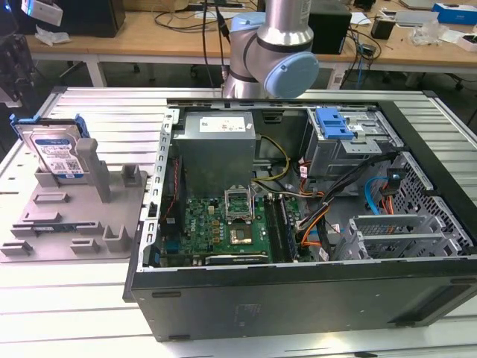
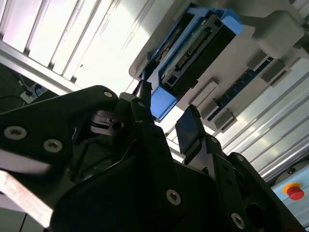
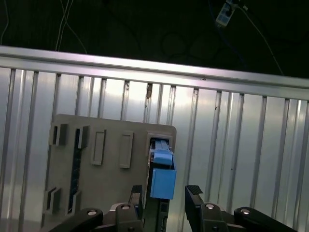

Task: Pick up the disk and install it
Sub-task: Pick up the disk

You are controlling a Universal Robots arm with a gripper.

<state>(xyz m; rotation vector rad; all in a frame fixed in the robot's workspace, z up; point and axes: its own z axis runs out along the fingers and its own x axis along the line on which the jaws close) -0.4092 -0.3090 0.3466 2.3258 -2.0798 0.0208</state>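
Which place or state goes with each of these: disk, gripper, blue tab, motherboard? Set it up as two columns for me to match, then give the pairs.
1. disk
2. gripper
3. blue tab
4. motherboard

A. on top of the drive cage
B. open, lined up over the disk
C. lying flat inside the open case
D. standing on edge in the grey fixture, at the exterior view's left

Pairs: 1-D, 2-B, 3-A, 4-C

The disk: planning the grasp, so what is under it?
The disk stands on edge on the grey fixture plate. Its bottom edge is covered by raised grey blocks, so its seat cannot be seen.
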